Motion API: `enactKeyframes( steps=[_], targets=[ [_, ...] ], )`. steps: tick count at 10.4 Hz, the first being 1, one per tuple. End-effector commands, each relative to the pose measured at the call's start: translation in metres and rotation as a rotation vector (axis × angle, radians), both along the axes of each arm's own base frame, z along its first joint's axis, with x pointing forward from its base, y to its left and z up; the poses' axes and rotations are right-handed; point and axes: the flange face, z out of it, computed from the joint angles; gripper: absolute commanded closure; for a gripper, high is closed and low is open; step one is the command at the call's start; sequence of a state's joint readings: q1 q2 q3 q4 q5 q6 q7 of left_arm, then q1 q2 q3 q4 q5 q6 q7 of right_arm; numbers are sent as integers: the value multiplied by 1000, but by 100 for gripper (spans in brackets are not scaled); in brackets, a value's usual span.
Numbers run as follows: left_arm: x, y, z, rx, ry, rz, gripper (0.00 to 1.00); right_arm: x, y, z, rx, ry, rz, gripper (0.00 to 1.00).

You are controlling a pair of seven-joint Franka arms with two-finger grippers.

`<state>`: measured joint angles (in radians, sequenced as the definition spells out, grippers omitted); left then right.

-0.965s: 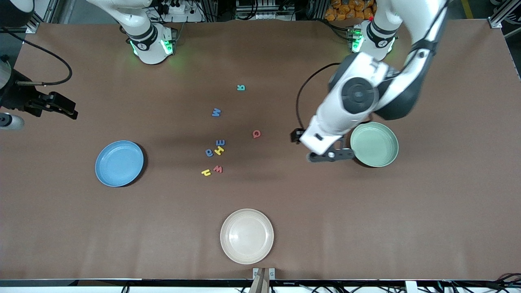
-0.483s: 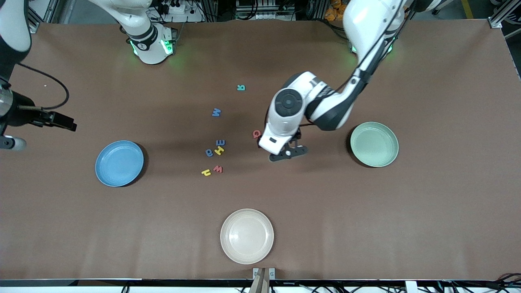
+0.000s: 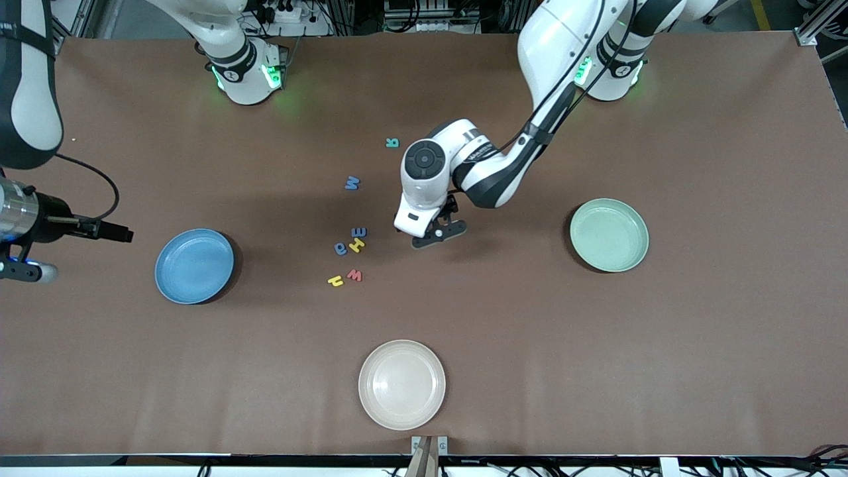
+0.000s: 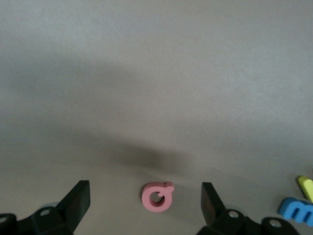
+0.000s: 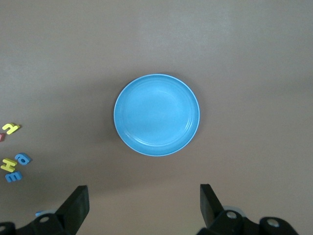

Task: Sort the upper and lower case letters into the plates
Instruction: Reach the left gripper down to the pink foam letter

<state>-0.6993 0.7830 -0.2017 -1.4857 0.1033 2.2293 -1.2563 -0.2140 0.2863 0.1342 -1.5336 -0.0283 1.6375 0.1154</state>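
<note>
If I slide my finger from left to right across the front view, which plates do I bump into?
Round sky-blue plastic plate → round cream-white plate → round pale mint-green plastic plate.

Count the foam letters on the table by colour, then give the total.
Blue letters: 3
Teal letter: 1
Yellow letters: 2
Red letters: 2, one showing only in the left wrist view
Total: 8
</note>
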Motion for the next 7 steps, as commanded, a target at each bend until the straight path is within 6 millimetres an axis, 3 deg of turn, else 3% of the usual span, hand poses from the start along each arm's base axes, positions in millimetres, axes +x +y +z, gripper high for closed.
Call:
enactKeyframes(
  steps=[1,5,7],
  targets=[
    [-17,-16,-29,18,-24,10,0,8,-11,-19,11,8,-20,0],
    [-25,-16,-52,46,-29,40,0,11,-12,-34,17,28,-22,0],
    [-28,-18,-52,45,-28,38,0,11,-12,-34,17,27,-22,0]
  ],
)
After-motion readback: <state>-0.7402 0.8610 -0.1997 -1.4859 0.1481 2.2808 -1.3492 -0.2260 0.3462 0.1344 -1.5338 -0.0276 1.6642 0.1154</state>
